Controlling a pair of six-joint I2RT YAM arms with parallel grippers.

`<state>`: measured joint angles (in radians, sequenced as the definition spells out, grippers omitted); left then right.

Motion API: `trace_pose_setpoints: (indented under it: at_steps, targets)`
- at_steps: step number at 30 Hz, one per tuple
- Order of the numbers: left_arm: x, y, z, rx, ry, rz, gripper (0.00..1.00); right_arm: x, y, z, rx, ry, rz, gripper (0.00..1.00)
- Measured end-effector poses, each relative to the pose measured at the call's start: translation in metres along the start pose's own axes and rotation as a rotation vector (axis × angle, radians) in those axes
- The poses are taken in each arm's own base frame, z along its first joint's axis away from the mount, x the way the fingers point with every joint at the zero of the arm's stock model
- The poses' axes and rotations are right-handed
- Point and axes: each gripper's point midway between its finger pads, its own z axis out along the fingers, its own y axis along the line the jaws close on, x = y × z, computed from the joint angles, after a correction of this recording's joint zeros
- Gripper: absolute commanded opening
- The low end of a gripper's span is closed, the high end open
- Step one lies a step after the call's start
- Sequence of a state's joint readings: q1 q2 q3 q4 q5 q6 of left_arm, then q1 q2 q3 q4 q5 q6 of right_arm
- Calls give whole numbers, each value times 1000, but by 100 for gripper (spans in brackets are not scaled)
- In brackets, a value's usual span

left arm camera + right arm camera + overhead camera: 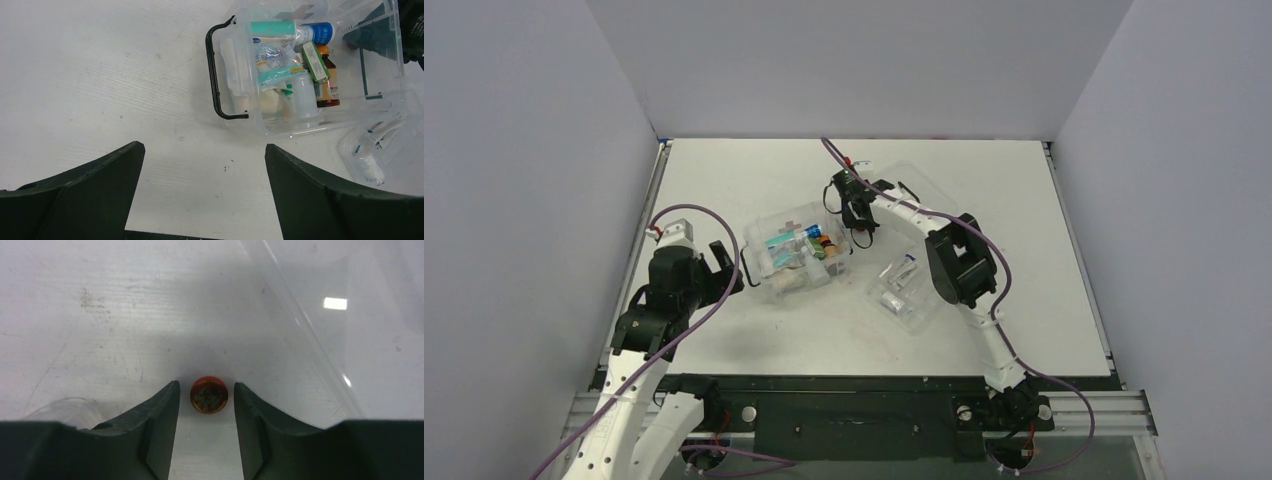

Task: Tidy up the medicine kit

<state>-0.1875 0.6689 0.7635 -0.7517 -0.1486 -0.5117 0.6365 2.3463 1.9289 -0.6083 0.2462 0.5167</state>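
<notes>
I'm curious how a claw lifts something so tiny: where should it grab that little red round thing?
By its rim, from straight above. The red disc lies flat on the table, so only opposite sides of its edge offer purchase. The right gripper straddles it, open, a gap on each side.

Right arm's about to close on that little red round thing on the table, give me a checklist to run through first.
1. Small red round cap-like object lies between the right jaws: ok.
2. Right jaws open, with a gap showing on each side of it: ok.
3. Object lies flat on the white table: ok.
4. Edge of the clear plastic piece beside it is out of the closing path: ok.
5. Left jaws open and apart from the clear plastic medicine kit box: ok.
6. Bare floor left inside the kit: ok.
</notes>
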Motion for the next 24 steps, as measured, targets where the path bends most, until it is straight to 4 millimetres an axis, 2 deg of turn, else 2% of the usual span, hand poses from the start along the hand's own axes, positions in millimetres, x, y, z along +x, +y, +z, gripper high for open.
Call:
trace_pose_setpoints:
  at_steps: [13, 24]
  targets:
    - [0, 0, 0, -1, -1, -1, 90, 5, 1, 3, 23, -2, -26, 33]
    - [0, 0, 0, -1, -1, -1, 90, 5, -2, 3, 47, -15, -44, 12]
